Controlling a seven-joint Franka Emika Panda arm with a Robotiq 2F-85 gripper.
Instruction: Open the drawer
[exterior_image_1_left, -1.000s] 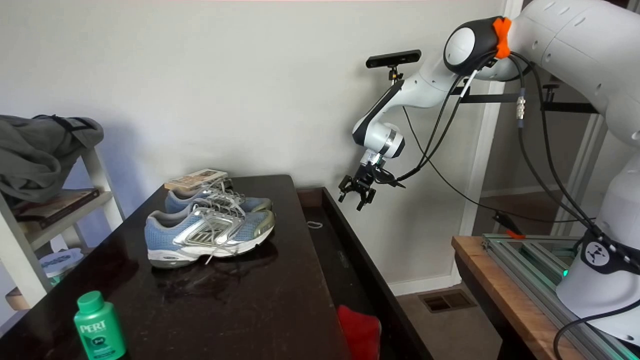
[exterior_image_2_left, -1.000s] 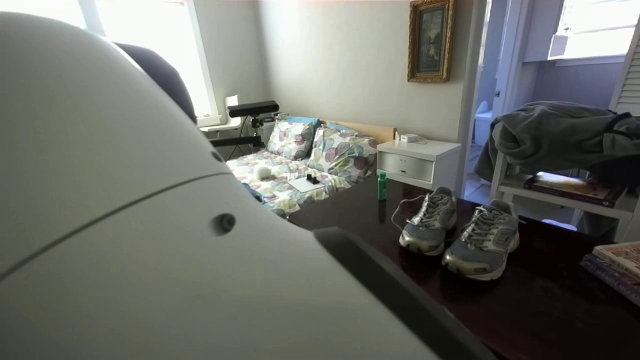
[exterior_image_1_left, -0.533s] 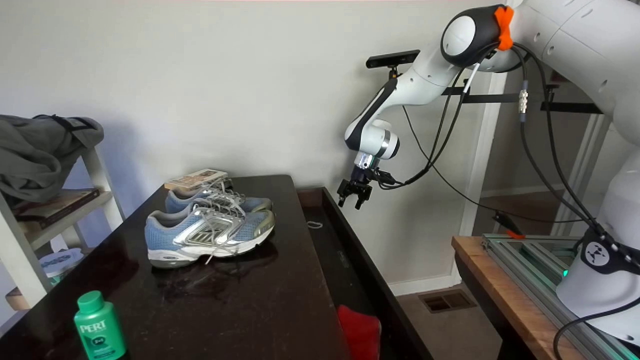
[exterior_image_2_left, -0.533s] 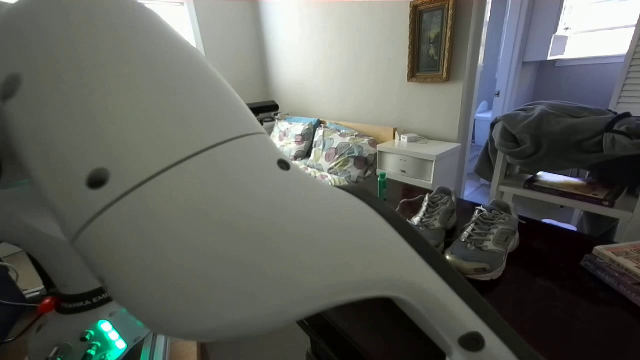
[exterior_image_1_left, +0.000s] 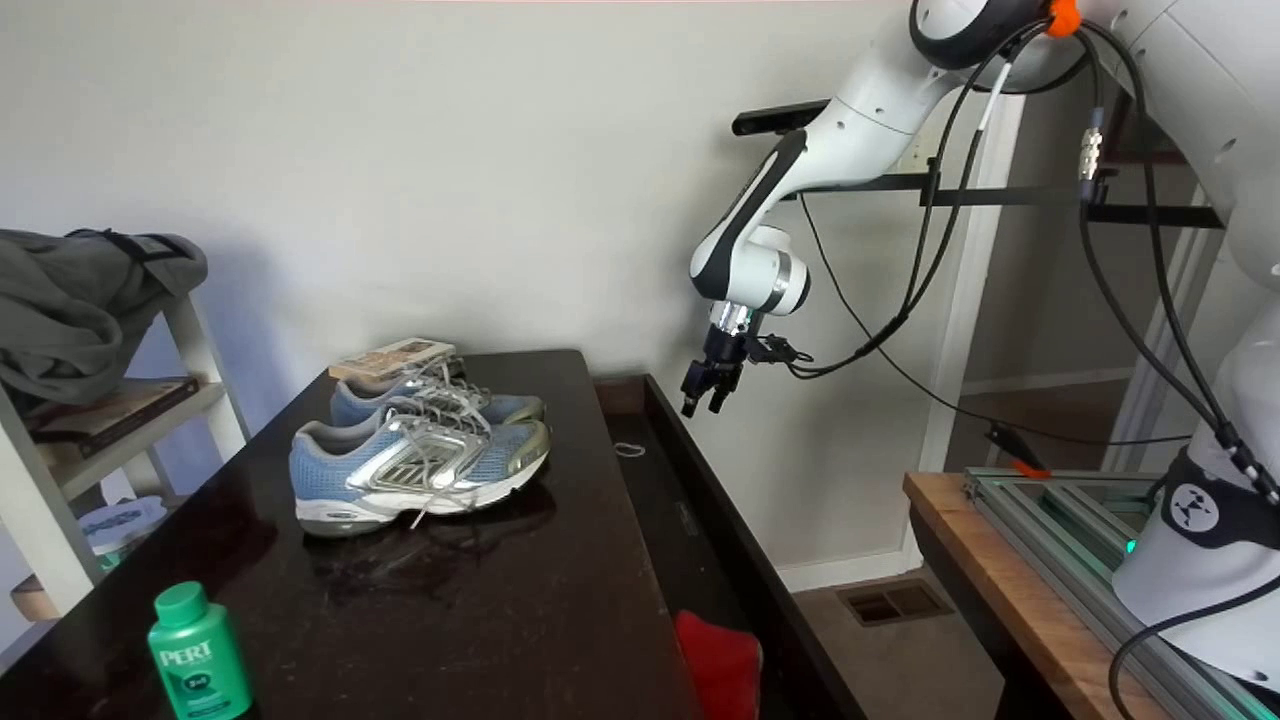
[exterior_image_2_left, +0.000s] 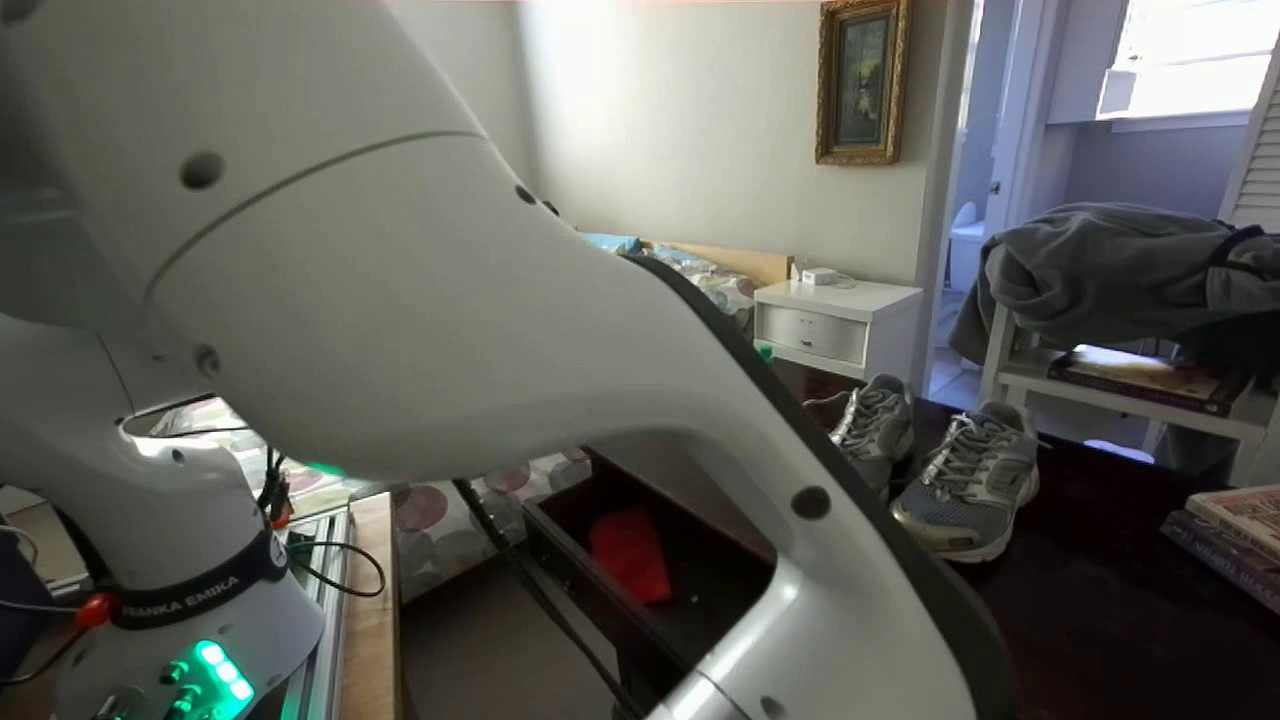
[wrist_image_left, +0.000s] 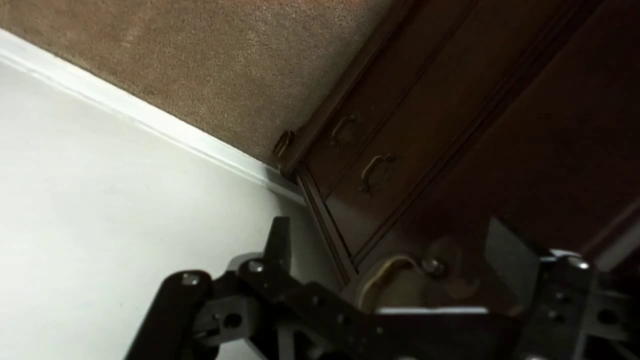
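The long, dark drawer (exterior_image_1_left: 750, 560) stands partly pulled out along the side of the dark cabinet (exterior_image_1_left: 590, 600); an exterior view also shows its front part (exterior_image_2_left: 565, 565), partly hidden by the arm. A red cloth (exterior_image_1_left: 720, 665) lies inside it. My gripper (exterior_image_1_left: 704, 400) points down just outside the drawer's far end, near the wall. In the wrist view my gripper (wrist_image_left: 387, 240) is open, with its fingers wide apart. A curved brass handle (wrist_image_left: 385, 275) on the near dark front (wrist_image_left: 525, 160) shows between the fingers, not clamped; its lower part is hidden.
Blue-grey shoes (exterior_image_1_left: 430, 460), books (exterior_image_1_left: 395, 358) and a green bottle (exterior_image_1_left: 200, 655) stand on the cabinet top. The wall (wrist_image_left: 100, 210) is close beside my gripper. Lower drawer fronts carry brass handles (wrist_image_left: 375, 172). A wooden bench (exterior_image_1_left: 1010, 600) bears the robot base.
The arm's elbow has risen and shifted back, and the wrist has turned so the gripper points more straight down. The drawer and the things on the cabinet have not moved.
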